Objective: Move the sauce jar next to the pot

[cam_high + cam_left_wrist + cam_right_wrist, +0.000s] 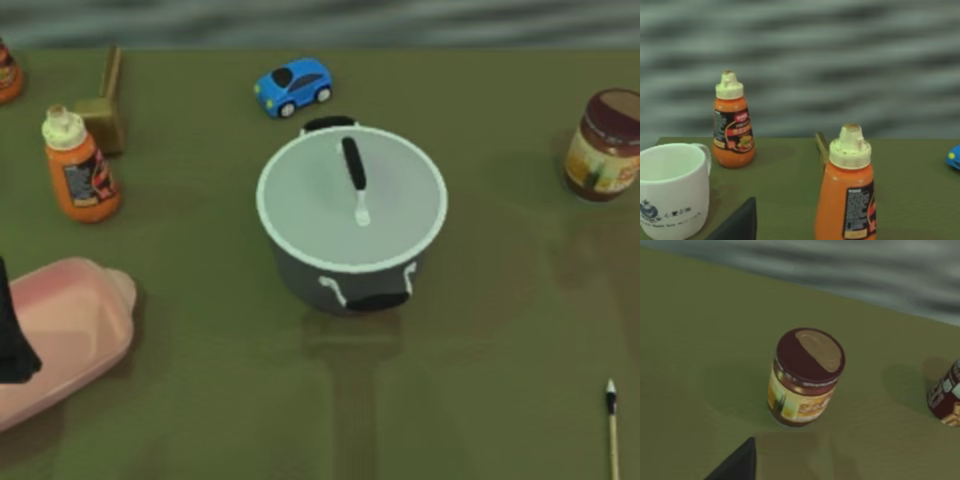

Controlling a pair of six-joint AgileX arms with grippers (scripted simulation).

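Upright, the sauce jar (604,144) stands at the table's (200,400) right edge, well apart from the central pot (351,212); I cannot tell either claw's state.

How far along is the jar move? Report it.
Done: nothing; the sauce jar stands at the table's right edge, far from the pot. In hand: the right wrist view looks down on the jar, ungrasped. Left: grasp, carry, set beside the pot.
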